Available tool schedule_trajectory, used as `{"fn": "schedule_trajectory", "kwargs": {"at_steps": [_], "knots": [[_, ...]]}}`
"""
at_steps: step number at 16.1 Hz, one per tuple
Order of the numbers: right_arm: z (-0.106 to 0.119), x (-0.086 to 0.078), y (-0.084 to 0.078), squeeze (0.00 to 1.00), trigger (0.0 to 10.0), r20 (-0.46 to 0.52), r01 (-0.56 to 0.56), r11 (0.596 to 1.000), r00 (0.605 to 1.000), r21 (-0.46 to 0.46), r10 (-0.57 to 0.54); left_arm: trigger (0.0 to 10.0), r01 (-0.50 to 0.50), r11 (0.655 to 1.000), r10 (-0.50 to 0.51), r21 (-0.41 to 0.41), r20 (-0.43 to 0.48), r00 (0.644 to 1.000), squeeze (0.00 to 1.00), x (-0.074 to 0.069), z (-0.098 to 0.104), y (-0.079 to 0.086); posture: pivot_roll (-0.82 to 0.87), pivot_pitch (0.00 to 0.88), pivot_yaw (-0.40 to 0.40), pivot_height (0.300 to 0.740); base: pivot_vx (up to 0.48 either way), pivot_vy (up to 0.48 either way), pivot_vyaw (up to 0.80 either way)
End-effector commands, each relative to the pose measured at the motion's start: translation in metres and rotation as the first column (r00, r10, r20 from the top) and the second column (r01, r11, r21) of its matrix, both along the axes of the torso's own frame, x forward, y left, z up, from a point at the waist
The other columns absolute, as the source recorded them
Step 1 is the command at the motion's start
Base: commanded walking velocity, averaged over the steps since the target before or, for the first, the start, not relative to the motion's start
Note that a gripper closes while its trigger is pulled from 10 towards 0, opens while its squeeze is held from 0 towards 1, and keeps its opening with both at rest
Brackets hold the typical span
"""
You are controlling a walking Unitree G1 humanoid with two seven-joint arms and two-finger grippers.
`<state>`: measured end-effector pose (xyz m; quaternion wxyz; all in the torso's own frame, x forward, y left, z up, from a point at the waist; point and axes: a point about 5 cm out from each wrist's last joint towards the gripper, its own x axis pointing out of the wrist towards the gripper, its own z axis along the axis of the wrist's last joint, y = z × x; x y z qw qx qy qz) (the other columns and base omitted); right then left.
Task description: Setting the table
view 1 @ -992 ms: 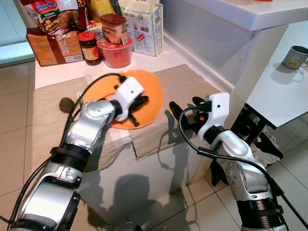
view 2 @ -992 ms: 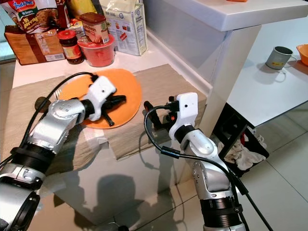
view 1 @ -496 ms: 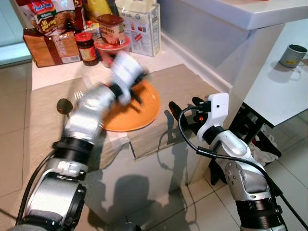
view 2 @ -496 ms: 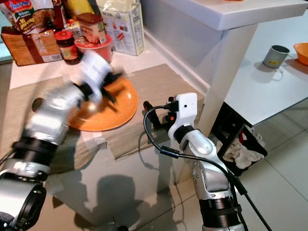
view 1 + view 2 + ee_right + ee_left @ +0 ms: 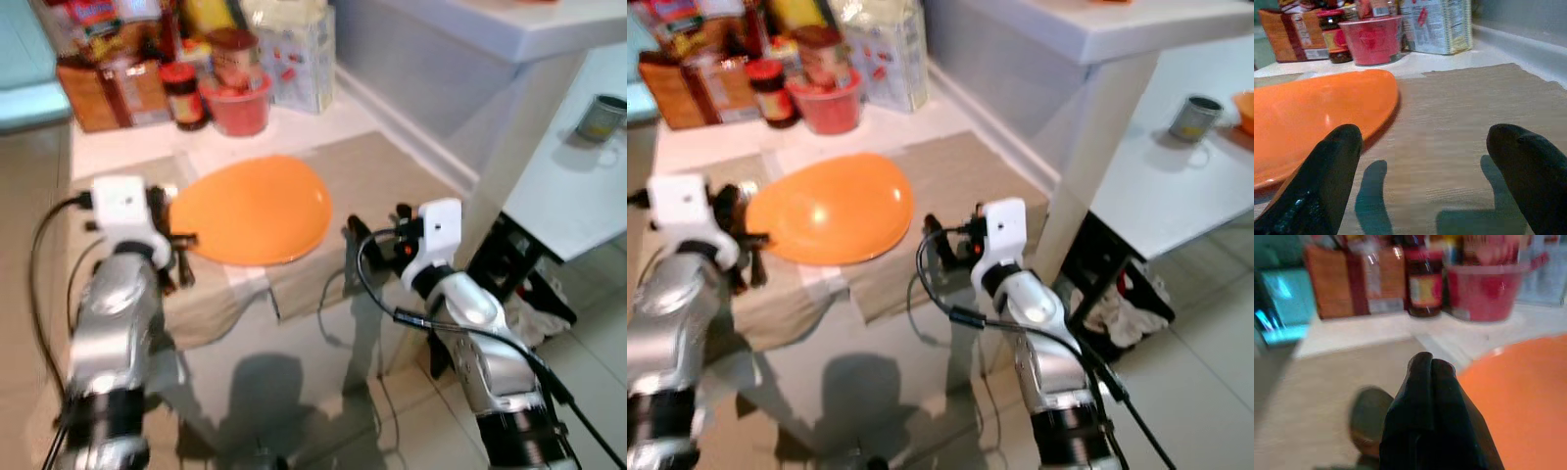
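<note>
Orange plate [image 5: 253, 209] lies on the beige mat [image 5: 392, 176]. Left gripper [image 5: 1431, 367], fingers pressed together, sits just beside the plate's left rim; right gripper [image 5: 377, 227], fingers spread, faces its right rim.

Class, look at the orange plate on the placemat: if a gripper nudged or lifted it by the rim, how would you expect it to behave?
The orange plate looks rigid and probably light, judging by its thin rim. Its glossy surface suggests it could slip between the fingers. Pushed, it may drag on the woven placemat rather than slide freely, perhaps bunching the mat. It is shallow and wide, so tipping seems unlikely.
</note>
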<state>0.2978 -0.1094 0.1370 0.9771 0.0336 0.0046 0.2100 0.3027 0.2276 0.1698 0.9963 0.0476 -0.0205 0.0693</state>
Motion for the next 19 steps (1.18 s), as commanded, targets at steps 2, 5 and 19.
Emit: {"fn": "schedule_trajectory", "kwargs": {"at_steps": [2,5,19], "knots": [[-0.001,0.001,0.003,0.0,10.0,0.013,-0.001,1.0,1.0,-0.011,0.001,0.0,-0.005,0.998,-0.001,0.055,0.101,0.995,0.0,-0.008,0.028,-0.009,0.06,0.0,0.026,0.74,0.0,0.0,0.0],[-0.004,0.003,0.007,0.0,10.0,0.026,-0.007,1.0,1.0,-0.023,0.008,0.0,0.038,0.999,-0.04,0.026,0.108,0.993,0.0,-0.026,0.028,-0.034,0.06,0.0,0.021,0.74,0.0,0.0,0.0],[-0.007,0.009,0.011,0.0,10.0,0.037,-0.001,1.0,0.999,-0.021,0.002,0.0,0.213,0.977,-0.214,-0.027,-0.186,0.959,0.0,-0.049,-0.023,-0.075,0.06,0.0,0.021,0.74,0.0,0.0,0.0]]}}
